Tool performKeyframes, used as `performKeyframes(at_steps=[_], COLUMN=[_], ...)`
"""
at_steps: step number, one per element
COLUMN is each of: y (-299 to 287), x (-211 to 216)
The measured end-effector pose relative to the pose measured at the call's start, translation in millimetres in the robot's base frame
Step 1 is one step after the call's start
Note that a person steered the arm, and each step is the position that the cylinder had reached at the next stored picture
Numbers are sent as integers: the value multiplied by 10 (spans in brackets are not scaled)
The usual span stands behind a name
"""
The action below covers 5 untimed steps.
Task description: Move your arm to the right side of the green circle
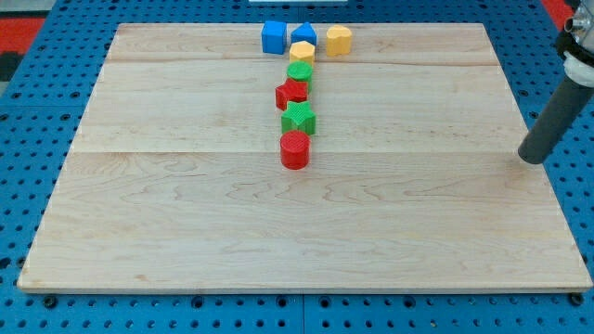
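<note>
The green circle [299,72] sits in a column of blocks near the board's top middle. Above it is a yellow block [302,52]; below it are a red star [291,93], a green star [299,118] and a red cylinder [294,149]. My tip [531,159] stands at the board's right edge, far to the right of the column and lower in the view than the green circle. It touches no block.
A blue cube [273,37], a blue block [303,34] and a yellow heart [339,40] sit at the top edge of the wooden board [186,232]. A blue pegboard [37,121] surrounds the board.
</note>
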<state>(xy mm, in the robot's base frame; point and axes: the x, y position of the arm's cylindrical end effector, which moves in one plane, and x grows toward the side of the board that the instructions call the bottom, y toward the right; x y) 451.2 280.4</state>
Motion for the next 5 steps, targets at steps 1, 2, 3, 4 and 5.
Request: performKeyframes(at_steps=[1,2,3,4,5], y=[0,0,-162,-559,-886], x=[-9,-14,-716,-1426,-1588])
